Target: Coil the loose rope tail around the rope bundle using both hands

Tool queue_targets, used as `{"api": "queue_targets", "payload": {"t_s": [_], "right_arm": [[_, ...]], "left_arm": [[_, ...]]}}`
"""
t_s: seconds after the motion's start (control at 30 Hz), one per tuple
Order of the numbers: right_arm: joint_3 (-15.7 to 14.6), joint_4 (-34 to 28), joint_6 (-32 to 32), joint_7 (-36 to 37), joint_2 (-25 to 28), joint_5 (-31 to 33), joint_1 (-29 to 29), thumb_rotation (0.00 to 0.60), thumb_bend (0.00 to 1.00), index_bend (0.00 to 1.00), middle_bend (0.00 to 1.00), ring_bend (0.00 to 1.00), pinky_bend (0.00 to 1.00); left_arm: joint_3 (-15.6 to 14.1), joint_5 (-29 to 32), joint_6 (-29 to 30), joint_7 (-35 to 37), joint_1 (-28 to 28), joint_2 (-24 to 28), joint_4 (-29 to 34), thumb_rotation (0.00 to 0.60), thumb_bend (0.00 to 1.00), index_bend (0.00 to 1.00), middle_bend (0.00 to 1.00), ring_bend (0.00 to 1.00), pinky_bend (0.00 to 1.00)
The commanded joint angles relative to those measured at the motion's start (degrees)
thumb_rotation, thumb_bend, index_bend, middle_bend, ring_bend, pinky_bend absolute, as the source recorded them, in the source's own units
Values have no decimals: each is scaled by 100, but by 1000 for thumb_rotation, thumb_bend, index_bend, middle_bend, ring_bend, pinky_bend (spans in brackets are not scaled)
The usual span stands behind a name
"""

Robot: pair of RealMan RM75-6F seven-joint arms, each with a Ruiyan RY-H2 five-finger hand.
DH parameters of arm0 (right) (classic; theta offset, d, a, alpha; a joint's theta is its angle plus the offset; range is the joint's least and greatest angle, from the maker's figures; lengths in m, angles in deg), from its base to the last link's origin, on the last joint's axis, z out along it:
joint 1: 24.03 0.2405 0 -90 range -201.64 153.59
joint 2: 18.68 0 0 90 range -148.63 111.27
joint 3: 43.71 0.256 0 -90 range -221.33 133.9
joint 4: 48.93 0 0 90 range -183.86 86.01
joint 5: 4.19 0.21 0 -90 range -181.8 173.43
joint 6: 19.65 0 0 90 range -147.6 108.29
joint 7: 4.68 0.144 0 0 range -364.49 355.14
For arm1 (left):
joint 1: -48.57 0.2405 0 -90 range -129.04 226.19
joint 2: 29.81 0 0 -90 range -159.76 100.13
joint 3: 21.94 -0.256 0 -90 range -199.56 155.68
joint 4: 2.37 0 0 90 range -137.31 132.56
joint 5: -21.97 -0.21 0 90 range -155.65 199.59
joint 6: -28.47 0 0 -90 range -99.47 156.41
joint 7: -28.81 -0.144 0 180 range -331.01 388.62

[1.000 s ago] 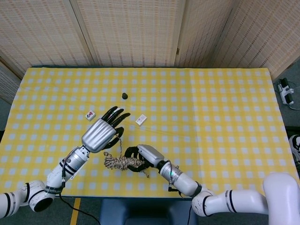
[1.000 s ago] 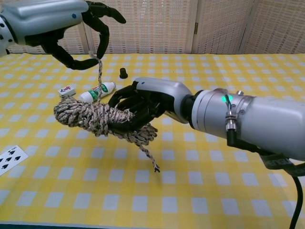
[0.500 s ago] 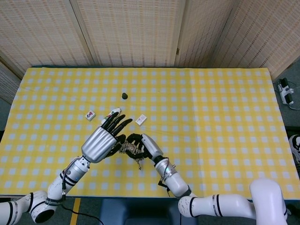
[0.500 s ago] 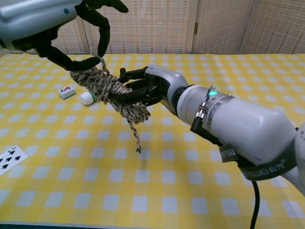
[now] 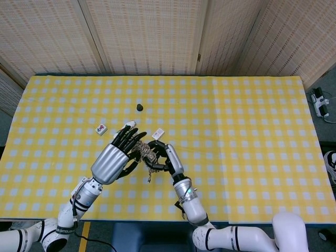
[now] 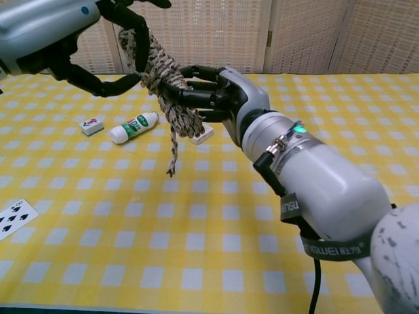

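Above a yellow-checked bench [image 5: 252, 131], the robot's left hand [image 5: 113, 157] reaches up from the lower left, silver back toward the head camera, dark fingers [image 6: 137, 36] curved around the upper end of the rope bundle [image 6: 163, 75]; whether it pinches the cord or merely hooks it cannot be told from either view. The rope bundle hangs well clear of the cloth, tilted, between the two hands, with the loose rope tail [image 6: 173, 147] dangling free below it. To its right, the right hand [image 6: 216, 91] clasps the bundle's lower half from the side, fingers wrapped around the coils, forearm running back toward the chest camera. To do this wrap well, the right hand would likely need to hold the bundle steady and tight so the turns stay stacked, while the left draws the cord taut and lays each pass snug beside the last; slack here could let the coils slip apart. On the bench beneath lie a small white tube [image 6: 134, 127], a game tile [image 6: 92, 125] and a playing card [image 6: 13, 216], all well apart from the work.
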Motion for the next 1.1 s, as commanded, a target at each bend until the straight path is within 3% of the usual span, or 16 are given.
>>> {"api": "queue_targets", "payload": {"t_s": [0.03,0.7,1.1], "right_arm": [[19,161,85,424,-98,-398,-161,600,745,799,657,754,656],[150,539,113,777,108,-1034,-374,600,745,799,657,756,656],[-117,188,-104,-150,1318,-1480,-497,600,744,800,657,754,656]], "left_arm": [[49,146,6,191,50,-42,74,600,483,619,117,13,0],[135,586,-69,519,225,-108,34,600,379,532,127,41,0],[112,1182,-219,412,455,156,-504,600,367,470,141,64,0]]}}
